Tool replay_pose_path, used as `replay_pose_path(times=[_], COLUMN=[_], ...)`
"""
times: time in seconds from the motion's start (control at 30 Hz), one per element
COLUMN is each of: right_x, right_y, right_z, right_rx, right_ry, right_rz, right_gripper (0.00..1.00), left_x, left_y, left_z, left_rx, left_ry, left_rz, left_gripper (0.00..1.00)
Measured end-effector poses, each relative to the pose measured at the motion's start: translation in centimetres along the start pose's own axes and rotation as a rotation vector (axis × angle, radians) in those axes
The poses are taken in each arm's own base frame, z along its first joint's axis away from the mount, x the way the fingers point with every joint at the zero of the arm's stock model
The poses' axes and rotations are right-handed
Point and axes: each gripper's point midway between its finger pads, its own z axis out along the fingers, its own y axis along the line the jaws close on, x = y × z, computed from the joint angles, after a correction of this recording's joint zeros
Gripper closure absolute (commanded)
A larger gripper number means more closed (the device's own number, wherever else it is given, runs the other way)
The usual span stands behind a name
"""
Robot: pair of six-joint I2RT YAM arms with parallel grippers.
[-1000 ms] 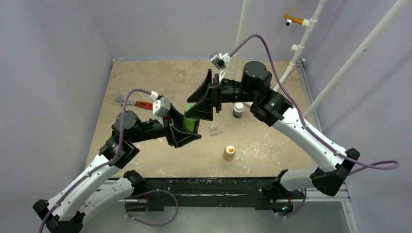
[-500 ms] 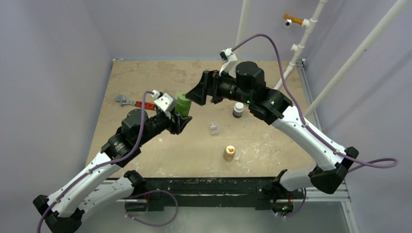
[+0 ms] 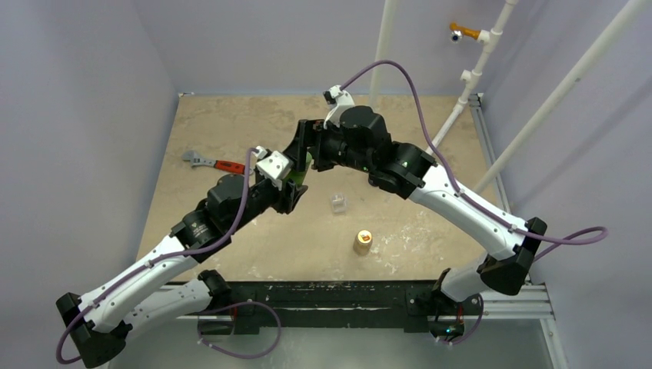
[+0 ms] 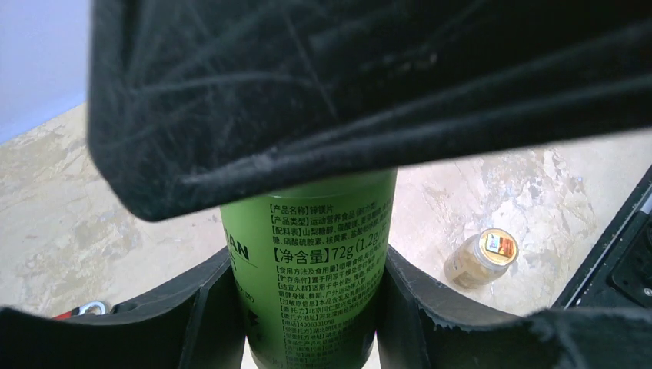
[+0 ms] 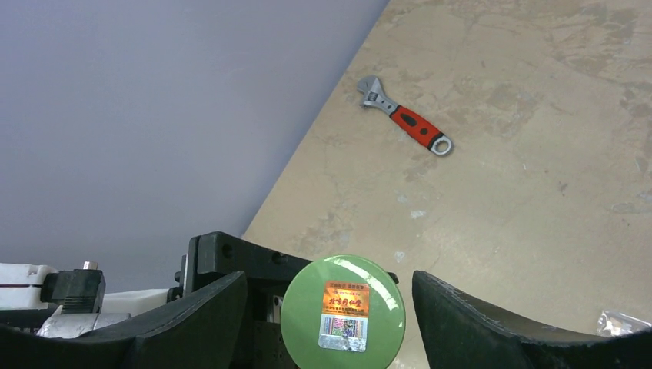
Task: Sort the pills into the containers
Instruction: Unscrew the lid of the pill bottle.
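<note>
Green bottle (image 4: 307,231), clamped in left gripper (image 4: 307,307); right gripper (image 5: 329,283) spread apart around cap (image 5: 342,311)

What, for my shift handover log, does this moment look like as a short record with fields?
left claw: shut on the body of the green bottle
right claw: open, fingers either side of the green cap, not closed on it
transparent case: on the table, right of both claws, untouched
tan-orange bottle: standing nearer the arm bases than the case
wrench: lying left of the claws
pills: none discernible
</note>
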Motion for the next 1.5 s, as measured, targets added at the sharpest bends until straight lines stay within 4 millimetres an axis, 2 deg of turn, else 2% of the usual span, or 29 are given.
replay_pose_path(times=[0.17, 0.4, 0.53, 0.67, 0.83, 0.97, 1.2, 1.23, 1.3, 1.33, 1.47, 1.5], right_x=[0.3, -0.1, 0.0, -0.2, -1.0, -1.9, -1.6, -1.5, -1.2, -1.1, -0.8, -0.9], right_y=[-0.1, -0.4, -0.1, 0.7, 2.8, 5.4, 9.3, 9.8, 10.6, 10.9, 11.0, 10.8], right_z=[0.2, 0.2, 0.0, -0.8, -3.2, -5.7, -8.7, -9.1, -9.7, -10.0, -10.1, -9.6], right_rx=[0.010, 0.029, 0.009, -0.043, -0.184, -0.378, -0.703, -0.746, -0.822, -0.851, -0.882, -0.862], right_ry=[0.008, -0.015, -0.015, -0.022, -0.037, -0.036, 0.011, 0.016, 0.025, 0.030, 0.051, 0.050], right_rz=[0.009, 0.023, 0.020, -0.015, -0.095, -0.172, -0.281, -0.294, -0.317, -0.325, -0.337, -0.331], right_gripper=[0.37, 0.64, 0.73, 0.76, 0.76, 0.77, 0.78, 0.78, 0.70, 0.63, 0.15, 0.09], left_x=[-0.1, -0.3, -0.4, -1.1, -3.6, -6.4, -8.7, -9.0, -9.3, -9.3, -9.2, -9.0], left_y=[0.3, 0.3, -0.3, -1.4, -4.0, -6.4, -9.4, -9.8, -10.4, -10.6, -10.7, -10.4], left_z=[0.0, 0.0, -0.4, -0.9, -2.2, -3.8, -6.5, -6.8, -7.5, -7.8, -7.9, -7.8], left_rx=[-0.018, -0.017, 0.009, 0.076, 0.251, 0.411, 0.616, 0.644, 0.690, 0.704, 0.704, 0.686], left_ry=[-0.002, -0.018, -0.042, -0.082, -0.215, -0.304, -0.354, -0.356, -0.356, -0.355, -0.339, -0.334], left_rz=[-0.001, -0.014, -0.045, -0.088, -0.171, -0.224, -0.272, -0.272, -0.270, -0.267, -0.252, -0.239], left_gripper=[1.00, 1.00, 1.00, 1.00, 1.00, 1.00, 1.00, 1.00, 1.00, 1.00, 1.00, 1.00])
